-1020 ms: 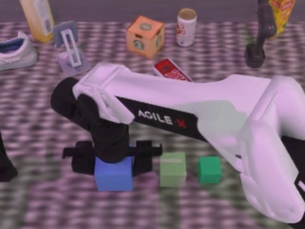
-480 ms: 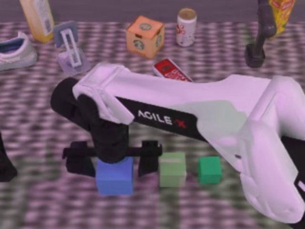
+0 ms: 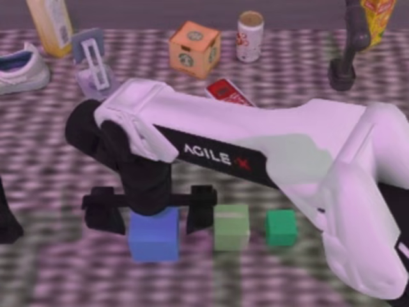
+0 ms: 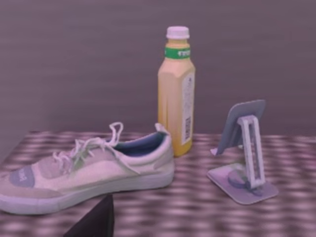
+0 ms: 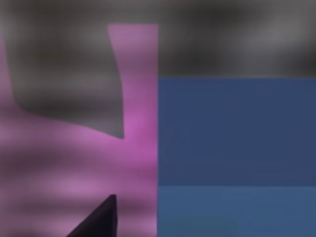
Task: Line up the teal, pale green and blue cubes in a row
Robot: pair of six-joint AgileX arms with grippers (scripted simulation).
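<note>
Three cubes, blue cube [image 3: 153, 235], pale green cube [image 3: 231, 227], teal cube [image 3: 281, 228]; right tool [image 3: 152, 211] spread wide.

Patterned surface [image 3: 51, 141] carries blue cube [image 3: 153, 235], pale green cube [image 3: 231, 227], teal cube [image 3: 281, 228] in a row; shoe [image 3: 22, 69], orange box [image 3: 195, 49], can [image 3: 250, 36] behind.

Right gripper [image 3: 153, 216] open astride blue cube [image 3: 153, 235]; pale green cube [image 3: 231, 227] just beside.

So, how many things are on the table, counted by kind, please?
Cubes: 3 (blue, pale green, teal)
Orange box: 1
Can: 1
Bottle: 1
Shoe: 1
Phone stand: 1
Red item, partly hidden: 1
Yellow packet, cut off: 1
Dark upright object: 1
Total: 11
</note>
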